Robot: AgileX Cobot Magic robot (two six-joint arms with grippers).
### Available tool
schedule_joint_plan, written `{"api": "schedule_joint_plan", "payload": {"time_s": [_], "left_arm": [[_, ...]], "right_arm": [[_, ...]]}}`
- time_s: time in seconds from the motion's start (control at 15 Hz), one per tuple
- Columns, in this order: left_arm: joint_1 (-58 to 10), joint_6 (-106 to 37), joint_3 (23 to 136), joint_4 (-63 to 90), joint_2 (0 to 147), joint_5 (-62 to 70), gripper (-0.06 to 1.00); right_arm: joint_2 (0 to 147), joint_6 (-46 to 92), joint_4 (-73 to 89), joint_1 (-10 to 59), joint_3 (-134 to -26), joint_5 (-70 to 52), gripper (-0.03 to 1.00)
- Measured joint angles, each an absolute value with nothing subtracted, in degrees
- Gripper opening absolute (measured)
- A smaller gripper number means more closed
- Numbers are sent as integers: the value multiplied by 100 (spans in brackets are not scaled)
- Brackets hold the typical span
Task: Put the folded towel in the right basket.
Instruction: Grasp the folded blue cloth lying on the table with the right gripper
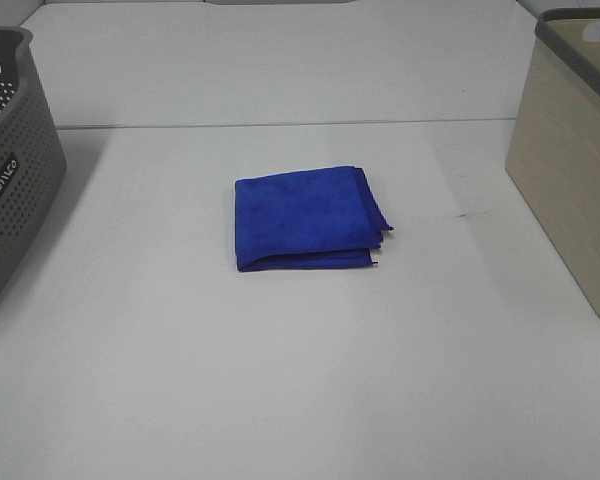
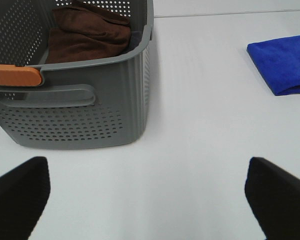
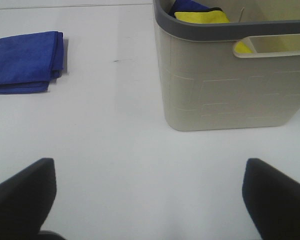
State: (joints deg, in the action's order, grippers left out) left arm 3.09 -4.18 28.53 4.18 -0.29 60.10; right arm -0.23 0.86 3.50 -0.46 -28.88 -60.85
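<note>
A: Blue folded towel (image 1: 305, 218), flat on the counter (image 1: 280, 400), nothing touching it.
B: Around it?
A: Beige right basket (image 1: 570, 160) well off to the towel's right, grey basket (image 1: 10, 160) well off to its left. There's a yellow cloth (image 3: 200, 16) in the right one and a brown cloth (image 2: 87, 32) in the grey one. They look like sorting bins, and the towel probably sits between them so either arm can reach it.
B: Hands?
A: Right hand (image 3: 150, 200) has its fingers spread wide and is empty. It's well short of the towel, on the towel's right-basket side. Left hand (image 2: 149, 200) is likewise wide and empty, well apart from the towel on the grey-basket side. Neither shows in the high view.
B: Stage?
A: Not started, I'd say. Both look parked at ready. The right arm is the likely picker since it's on the target's side.
</note>
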Motion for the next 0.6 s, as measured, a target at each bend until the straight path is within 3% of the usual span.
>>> {"api": "schedule_joint_plan", "payload": {"time_s": [0.6], "left_arm": [[309,-327,2853,355,-29,6010,99]], "right_arm": [[-23,86,212,-46,-2888,-6085,96]]}}
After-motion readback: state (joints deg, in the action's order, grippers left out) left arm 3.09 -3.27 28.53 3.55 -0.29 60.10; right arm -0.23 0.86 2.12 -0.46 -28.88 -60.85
